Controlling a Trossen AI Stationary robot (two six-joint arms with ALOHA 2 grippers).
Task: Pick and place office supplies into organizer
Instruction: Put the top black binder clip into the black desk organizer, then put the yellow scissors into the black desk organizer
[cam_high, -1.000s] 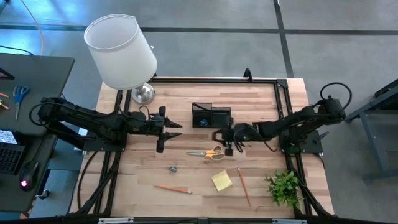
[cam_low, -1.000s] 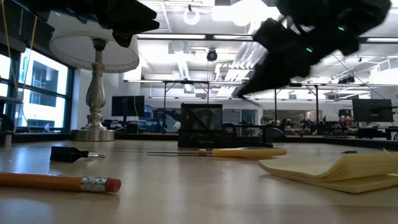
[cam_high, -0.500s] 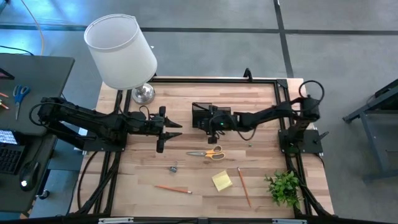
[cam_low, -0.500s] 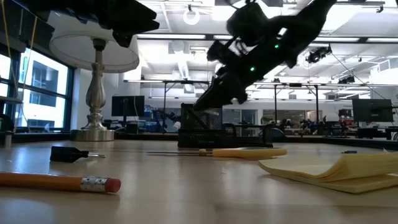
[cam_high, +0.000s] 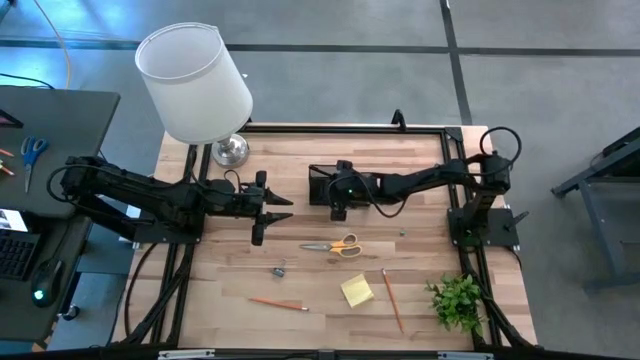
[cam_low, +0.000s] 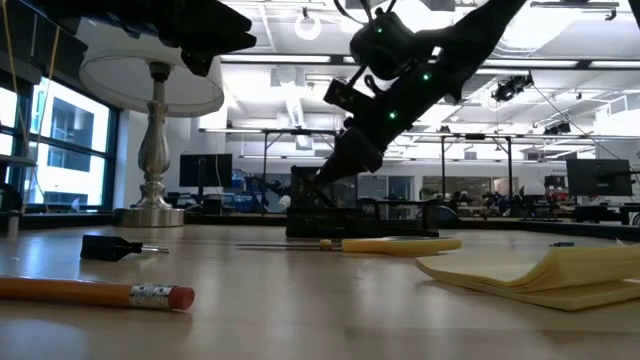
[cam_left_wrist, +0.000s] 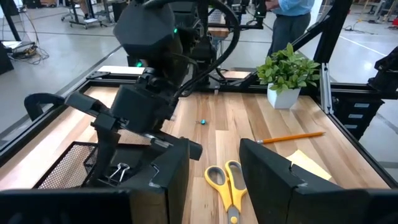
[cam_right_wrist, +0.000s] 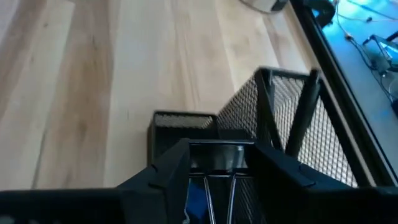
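Observation:
The black mesh organizer (cam_high: 320, 180) stands at the table's far middle. My right gripper (cam_high: 336, 196) hangs over it, slanting down, with a small black binder clip (cam_right_wrist: 214, 149) between its fingertips. Another clip (cam_left_wrist: 121, 169) lies inside the organizer. My left gripper (cam_high: 285, 207) waits open, left of the organizer, holding nothing. On the table lie yellow-handled scissors (cam_high: 338, 245), a yellow sticky-note pad (cam_high: 357, 291), two pencils (cam_high: 278, 303) (cam_high: 392, 300), a binder clip (cam_high: 279, 268) and a tiny blue eraser (cam_high: 403, 233). My right gripper has the binder clip's black body (cam_right_wrist: 214, 148) between its two fingers, and the body fills the gap between them. The clip's wire handles (cam_right_wrist: 209, 193) run back toward the wrist. The fingers come slanting down from the table's right, over the organizer's low compartment (cam_right_wrist: 183, 121).
A white-shaded lamp (cam_high: 195, 85) stands at the far left corner and a small green plant (cam_high: 458, 300) at the near right. A black frame rail (cam_high: 455, 150) borders the table. A side desk with blue scissors (cam_high: 32, 152) lies to the left.
My right gripper has gone from just right of the yellow scissors toward the table's far edge and left, ending over the organizer, and has tipped further down. In the last half second it has hardly moved.

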